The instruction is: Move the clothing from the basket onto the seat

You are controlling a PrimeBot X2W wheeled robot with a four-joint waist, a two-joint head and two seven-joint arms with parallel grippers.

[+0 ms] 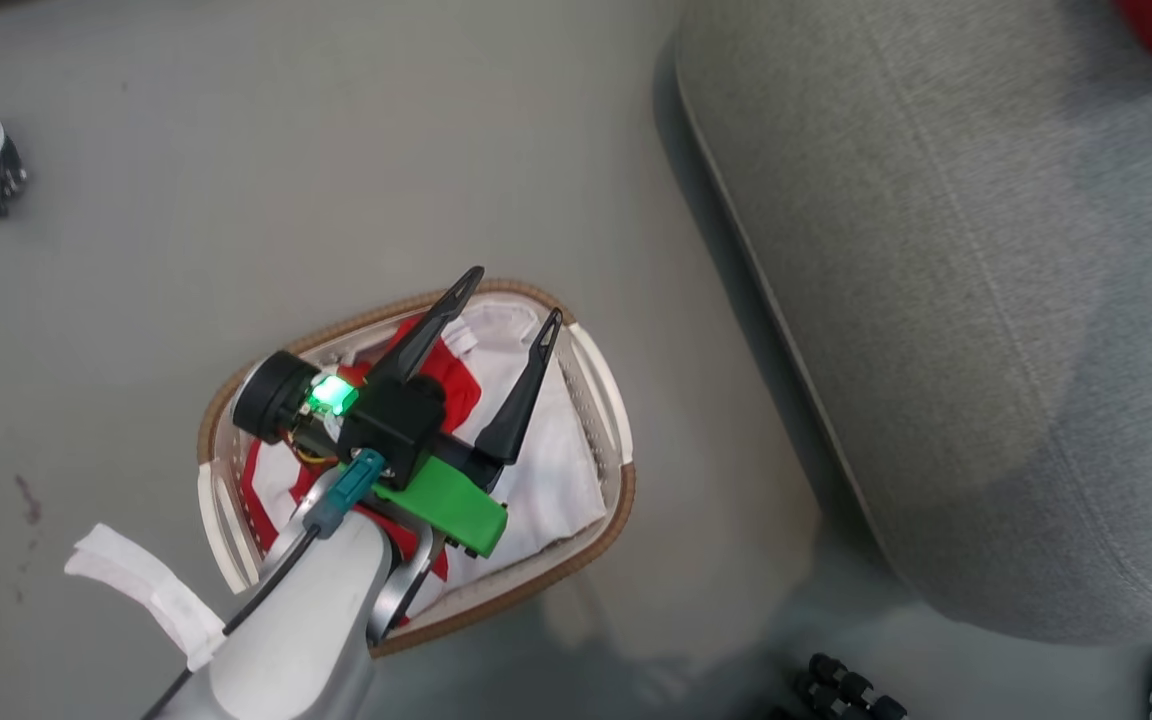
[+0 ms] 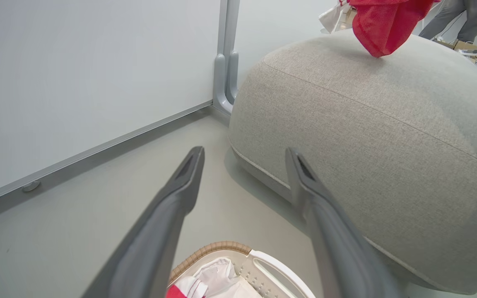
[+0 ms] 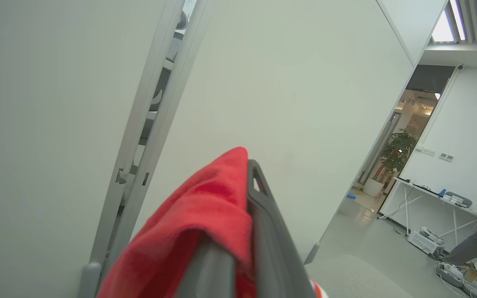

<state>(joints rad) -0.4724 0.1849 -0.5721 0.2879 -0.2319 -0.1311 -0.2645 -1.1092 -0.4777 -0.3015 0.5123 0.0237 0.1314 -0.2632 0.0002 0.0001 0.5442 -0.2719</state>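
Left hand point(image 1: 516, 292) spread wide over basket point(image 1: 576, 570): may snag white liner point(image 1: 556, 470), not red jersey point(image 1: 456, 385). Right hand point(image 3: 250, 167) clamped on second jersey point(image 3: 197, 215), could miss seat point(image 1: 936, 250).

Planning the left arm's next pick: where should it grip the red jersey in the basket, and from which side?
Probably the bunched red fold of the jersey near the basket's middle, from straight above with the open left gripper: the walls block the sides, and the white liner covers the right part.

grey floor point(image 1: 336, 150), white partition wall point(image 2: 77, 82), potted plant point(image 3: 396, 147) far off.
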